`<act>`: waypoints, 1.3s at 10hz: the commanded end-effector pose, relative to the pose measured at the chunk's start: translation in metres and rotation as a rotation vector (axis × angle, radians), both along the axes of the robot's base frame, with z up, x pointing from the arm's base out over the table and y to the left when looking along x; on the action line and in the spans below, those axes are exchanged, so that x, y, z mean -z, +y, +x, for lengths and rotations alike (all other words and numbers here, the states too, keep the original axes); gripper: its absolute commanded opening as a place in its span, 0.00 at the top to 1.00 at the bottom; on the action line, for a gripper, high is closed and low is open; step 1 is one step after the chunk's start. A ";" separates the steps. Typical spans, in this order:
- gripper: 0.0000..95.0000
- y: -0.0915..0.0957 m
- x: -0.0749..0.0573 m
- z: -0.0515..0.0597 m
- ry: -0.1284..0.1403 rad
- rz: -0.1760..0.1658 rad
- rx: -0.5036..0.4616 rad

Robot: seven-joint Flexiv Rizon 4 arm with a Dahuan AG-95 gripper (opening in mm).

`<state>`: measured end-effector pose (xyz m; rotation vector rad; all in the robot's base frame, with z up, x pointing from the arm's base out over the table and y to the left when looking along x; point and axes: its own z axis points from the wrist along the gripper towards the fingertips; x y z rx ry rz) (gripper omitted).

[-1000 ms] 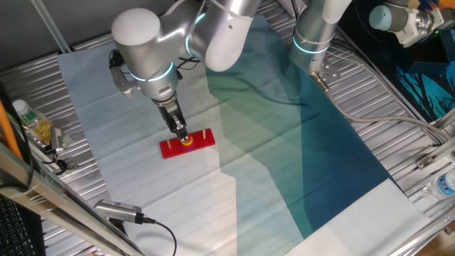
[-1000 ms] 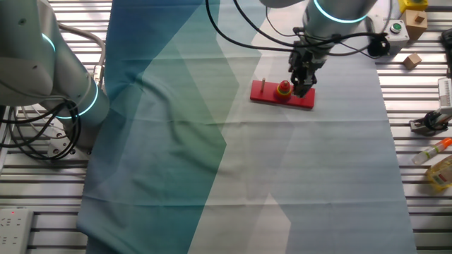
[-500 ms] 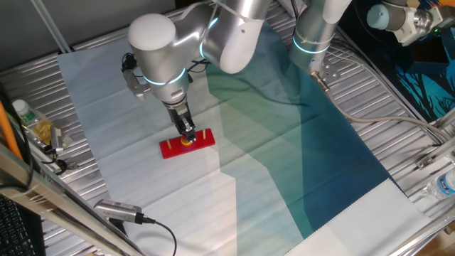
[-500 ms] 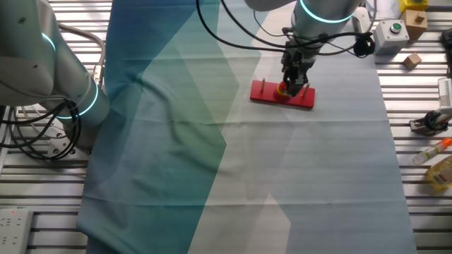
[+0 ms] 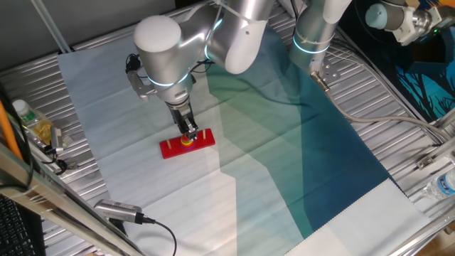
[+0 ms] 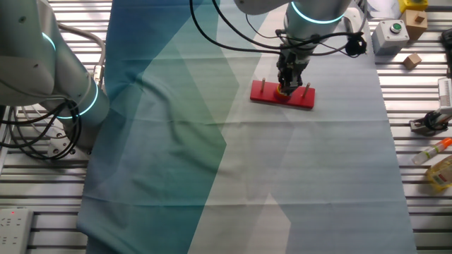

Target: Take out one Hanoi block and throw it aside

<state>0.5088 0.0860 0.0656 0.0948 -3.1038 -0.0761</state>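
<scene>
the gripper point(image 5: 189, 135) hung straight over the middle peg of the red base point(image 5: 186, 145), fingers down. the hanoi block point(image 6: 285, 89) sat directly beneath it atop the yellow disc point(image 5: 187, 141). whether its fingers had closed could not be told.

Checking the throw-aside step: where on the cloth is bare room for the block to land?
Bare cloth lies in front of the red base, toward the bottle side, and between base and the idle arm. It is crowded only at the base, where the gripper sits over the middle peg.
</scene>
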 end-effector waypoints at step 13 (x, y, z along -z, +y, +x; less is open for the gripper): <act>0.80 -0.002 0.004 -0.002 -0.008 -0.004 -0.003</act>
